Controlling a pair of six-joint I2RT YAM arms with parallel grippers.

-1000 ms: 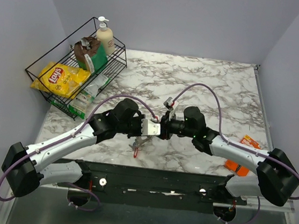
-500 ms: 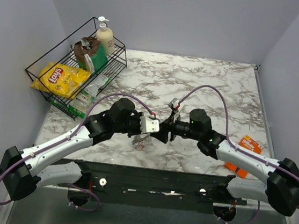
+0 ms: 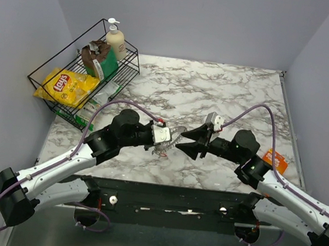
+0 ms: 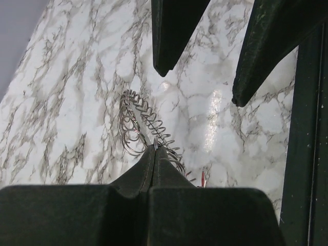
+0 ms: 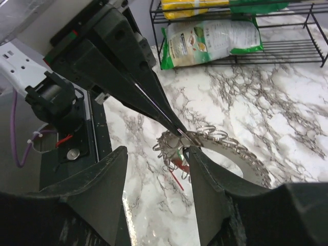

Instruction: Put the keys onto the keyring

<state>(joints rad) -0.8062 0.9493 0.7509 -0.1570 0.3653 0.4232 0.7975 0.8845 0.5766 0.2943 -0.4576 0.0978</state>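
The keyring (image 4: 137, 121), a thin silvery hoop strung with small wire loops, hangs above the marble with my left gripper (image 4: 155, 149) shut on its edge. In the right wrist view the keyring (image 5: 218, 147) curves off to the right, pinched by the left gripper's dark fingers (image 5: 154, 105). Keys (image 5: 178, 178) dangle below that pinch, one with a red head and one showing a bit of green. My right gripper (image 5: 156, 152) stands open just in front of them and holds nothing. From above, the left gripper (image 3: 170, 140) and the right gripper (image 3: 181, 144) face each other tip to tip.
A black wire basket (image 3: 52, 68) at the back left holds a chips bag, other packets and a soap bottle. A flat orange piece (image 3: 274, 161) lies on the marble at the right. The black base rail (image 3: 168, 197) runs along the near edge.
My right gripper has opened and drawn back to the right, away from the left gripper. The left gripper stays shut on the keyring, and the keys now hang closer under it.
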